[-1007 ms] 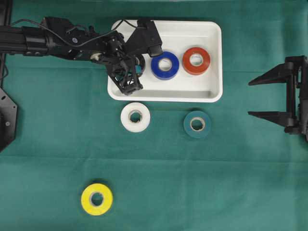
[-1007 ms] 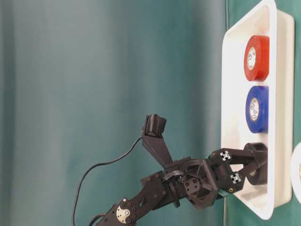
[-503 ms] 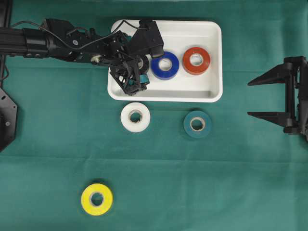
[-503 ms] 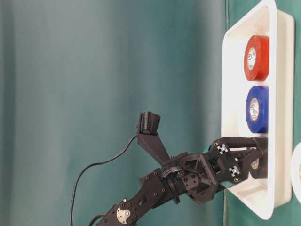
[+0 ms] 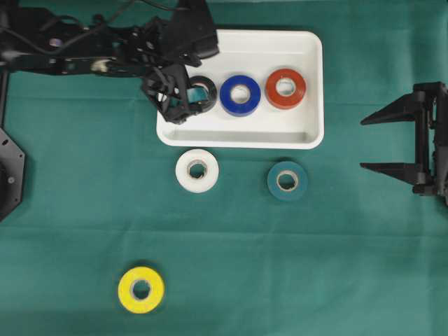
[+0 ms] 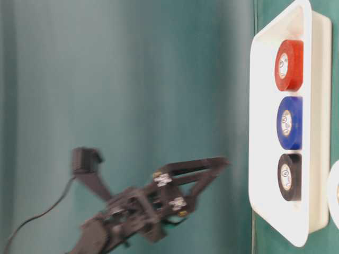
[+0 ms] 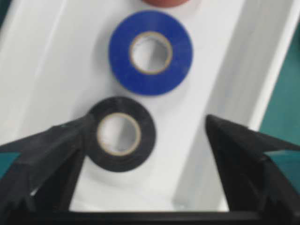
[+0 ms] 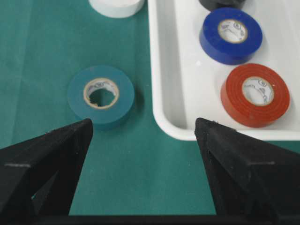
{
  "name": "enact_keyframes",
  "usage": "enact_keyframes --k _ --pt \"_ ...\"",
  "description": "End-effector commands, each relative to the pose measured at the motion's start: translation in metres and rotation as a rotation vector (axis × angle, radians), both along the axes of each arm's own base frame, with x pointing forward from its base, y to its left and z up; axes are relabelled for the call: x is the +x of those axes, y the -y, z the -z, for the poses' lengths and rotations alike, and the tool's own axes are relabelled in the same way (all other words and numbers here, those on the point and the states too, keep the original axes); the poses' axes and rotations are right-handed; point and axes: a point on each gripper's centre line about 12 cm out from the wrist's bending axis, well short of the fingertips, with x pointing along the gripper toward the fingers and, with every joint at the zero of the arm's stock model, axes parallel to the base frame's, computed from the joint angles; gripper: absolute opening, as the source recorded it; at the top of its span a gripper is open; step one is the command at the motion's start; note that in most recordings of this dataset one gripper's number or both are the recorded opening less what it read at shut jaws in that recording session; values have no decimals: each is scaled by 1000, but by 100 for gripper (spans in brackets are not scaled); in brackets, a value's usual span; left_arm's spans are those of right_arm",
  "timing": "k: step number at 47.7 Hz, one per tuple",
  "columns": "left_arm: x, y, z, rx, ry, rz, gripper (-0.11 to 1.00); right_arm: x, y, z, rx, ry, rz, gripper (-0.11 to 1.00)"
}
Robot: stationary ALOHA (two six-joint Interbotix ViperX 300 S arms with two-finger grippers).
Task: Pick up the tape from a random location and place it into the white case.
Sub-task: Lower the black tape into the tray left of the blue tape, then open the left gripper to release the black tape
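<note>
The white case [image 5: 308,133] holds a black tape roll [image 5: 203,92], a blue roll [image 5: 240,95] and a red roll [image 5: 285,89], all lying flat in a row. My left gripper [image 5: 183,105] hangs open above the case's left end. In the left wrist view the black roll [image 7: 145,140] lies free on the case floor beside the left finger [image 7: 56,154], apart from the right one. My right gripper [image 5: 364,143] stands open at the right edge, empty, over bare cloth [image 8: 144,124].
A white roll [image 5: 197,170] and a teal roll [image 5: 287,181] lie on the green cloth just in front of the case. A yellow roll [image 5: 141,289] sits at the front left.
The left gripper opened and let go of the black roll inside the case, then rose and drew back to the left. The right arm has not moved.
</note>
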Motion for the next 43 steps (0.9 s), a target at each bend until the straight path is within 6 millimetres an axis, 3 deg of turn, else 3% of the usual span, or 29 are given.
enact_keyframes --k 1,9,22,37,43 --pt "-4 2 -30 34 64 11 95 4 1 -9 -3 26 0 84" --pt "-9 4 -43 61 88 30 95 4 1 -10 -3 27 2 84" --pt "-9 11 -41 60 87 49 95 5 2 -12 -4 35 7 84" --pt "-2 77 -38 63 132 224 95 5 2 -12 -4 36 7 84" --pt "-3 91 -38 66 168 259 95 6 2 -13 -2 41 8 84"
